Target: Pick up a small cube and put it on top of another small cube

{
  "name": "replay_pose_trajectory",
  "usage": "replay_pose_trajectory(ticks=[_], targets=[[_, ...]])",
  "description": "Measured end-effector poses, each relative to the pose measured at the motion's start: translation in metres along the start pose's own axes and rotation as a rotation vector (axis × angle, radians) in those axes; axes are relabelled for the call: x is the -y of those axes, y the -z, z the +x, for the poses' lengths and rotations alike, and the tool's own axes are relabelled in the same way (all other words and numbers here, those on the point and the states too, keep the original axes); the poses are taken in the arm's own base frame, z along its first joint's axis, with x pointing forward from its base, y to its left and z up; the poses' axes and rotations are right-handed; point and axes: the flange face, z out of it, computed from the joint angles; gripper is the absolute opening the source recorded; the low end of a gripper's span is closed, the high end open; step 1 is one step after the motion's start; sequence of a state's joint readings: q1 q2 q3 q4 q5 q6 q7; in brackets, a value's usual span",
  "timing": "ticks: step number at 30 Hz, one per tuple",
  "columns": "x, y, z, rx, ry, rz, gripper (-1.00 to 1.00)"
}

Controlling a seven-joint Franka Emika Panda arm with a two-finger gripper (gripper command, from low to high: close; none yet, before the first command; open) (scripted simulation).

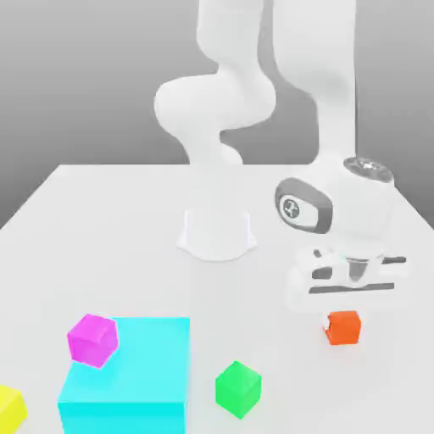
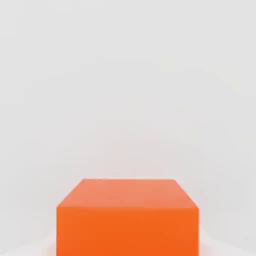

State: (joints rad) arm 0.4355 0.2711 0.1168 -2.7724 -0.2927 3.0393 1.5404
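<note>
Just above the orange cube (image 1: pixel 344 327), on the exterior view's right, the gripper (image 1: pixel 357 273) hangs pointing down, its fingers apart; whether they pinch the cube I cannot tell, since the cube sits on the white surface (image 1: pixel 127 220) below the hand. The step in hand looks like the pick-up. Next comes a lift and a carry left to a second small cube, perhaps the green cube (image 1: pixel 237 388) nearby, the magenta cube (image 1: pixel 92 339) or the yellow cube (image 1: pixel 10 407).
</note>
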Motion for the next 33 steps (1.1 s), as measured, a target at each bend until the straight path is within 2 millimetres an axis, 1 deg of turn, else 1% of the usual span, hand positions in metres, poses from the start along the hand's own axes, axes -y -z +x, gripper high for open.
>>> replay_pose_trajectory(ticks=[5, 6, 8, 10, 12, 14, 17, 19, 21, 24, 25, 26, 27, 29, 30, 33], targets=[[0.0, 0.043, 0.0, -0.002, 0.0, -0.001, -1.0], [0.0, 0.052, 0.004, -0.003, -0.001, -0.001, -1.0], [-0.004, 0.065, 0.042, -0.007, -0.034, -0.003, -1.0], [-0.011, 0.077, 0.085, -0.011, -0.059, -0.005, -1.0], [-0.021, 0.09, 0.126, -0.015, -0.074, -0.006, -1.0], [-0.038, 0.104, 0.167, -0.016, -0.088, -0.008, -1.0], [-0.075, 0.126, 0.227, -0.016, -0.118, -0.009, -1.0], [-0.104, 0.141, 0.263, -0.013, -0.133, -0.009, -1.0], [-0.138, 0.156, 0.294, -0.01, -0.146, -0.007, -1.0], [-0.194, 0.179, 0.333, -0.003, -0.161, -0.003, -1.0], [-0.207, 0.179, 0.341, -0.001, -0.163, 0.0, -1.0], [-0.212, 0.172, 0.344, 0.001, -0.162, 0.001, -1.0], [-0.213, 0.161, 0.346, 0.001, -0.158, 0.002, -1.0], [-0.215, 0.134, 0.346, 0.001, -0.154, 0.001, -1.0], [-0.215, 0.127, 0.346, 0.0, -0.154, 0.0, 1.0], [-0.215, 0.127, 0.346, 0.0, -0.154, 0.0, 1.0]])
